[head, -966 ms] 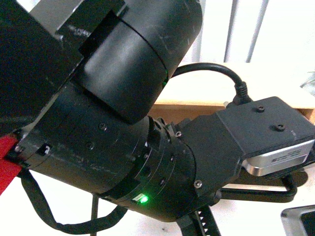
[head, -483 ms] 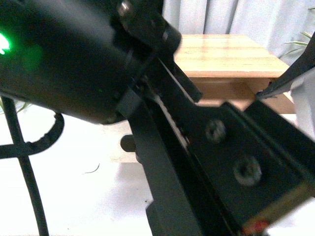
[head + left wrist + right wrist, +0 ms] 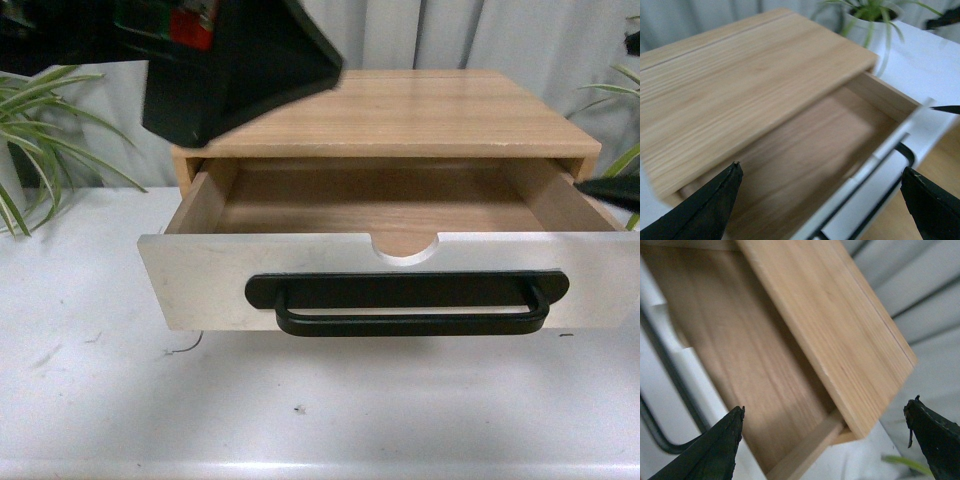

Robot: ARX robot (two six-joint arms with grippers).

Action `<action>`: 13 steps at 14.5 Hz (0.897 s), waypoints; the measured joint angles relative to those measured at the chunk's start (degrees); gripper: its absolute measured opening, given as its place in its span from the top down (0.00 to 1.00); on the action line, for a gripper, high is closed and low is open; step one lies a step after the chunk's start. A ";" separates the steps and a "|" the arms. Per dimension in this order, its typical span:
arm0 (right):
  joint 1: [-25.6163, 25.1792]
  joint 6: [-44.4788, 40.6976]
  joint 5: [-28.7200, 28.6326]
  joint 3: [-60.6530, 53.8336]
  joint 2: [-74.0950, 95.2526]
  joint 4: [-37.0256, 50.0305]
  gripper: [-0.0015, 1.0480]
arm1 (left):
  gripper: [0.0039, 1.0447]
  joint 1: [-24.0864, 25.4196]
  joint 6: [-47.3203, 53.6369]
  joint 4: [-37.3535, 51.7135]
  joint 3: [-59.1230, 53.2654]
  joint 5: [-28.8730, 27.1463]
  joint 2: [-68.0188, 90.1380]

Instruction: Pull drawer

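Note:
The drawer (image 3: 210, 285) stands pulled out of the wooden cabinet (image 3: 420, 105). Its white front carries a long black bar handle (image 3: 410, 300) and a half-round notch (image 3: 405, 243), and its light wood inside holds nothing. My left arm (image 3: 230, 60) hangs high at the upper left, clear of the drawer. The left gripper (image 3: 821, 172) is open above the drawer's inside (image 3: 805, 150), with the handle (image 3: 907, 150) beyond it. My right gripper (image 3: 826, 407) is open over the drawer's right side (image 3: 740, 340), touching nothing. One right fingertip (image 3: 610, 190) shows at the right edge.
The cabinet sits on a white table (image 3: 300, 420). Green plants stand at the left (image 3: 40, 130) and at the right (image 3: 620, 100). A grey curtain (image 3: 450, 35) hangs behind. The cabinet top (image 3: 740, 85) lies under the left wrist camera.
The arm that filled the front view has swung up and to the left. The drawer now shows, standing pulled out.

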 joint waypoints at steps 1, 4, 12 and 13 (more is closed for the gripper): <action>-0.70 8.33 4.81 -0.28 0.04 3.06 0.06 | 0.06 2.99 -4.15 2.82 -1.11 -3.43 0.02; -4.11 29.48 14.73 -0.74 0.83 3.61 0.06 | 0.06 11.39 -16.09 6.47 -3.02 -8.68 0.33; -6.16 48.68 24.11 -11.23 1.66 28.35 0.21 | 0.30 15.72 -14.25 32.09 -19.71 -23.76 -4.52; -6.19 51.21 25.64 -18.03 -0.59 36.44 0.33 | 0.42 16.81 -12.52 36.96 -24.22 -23.82 -6.54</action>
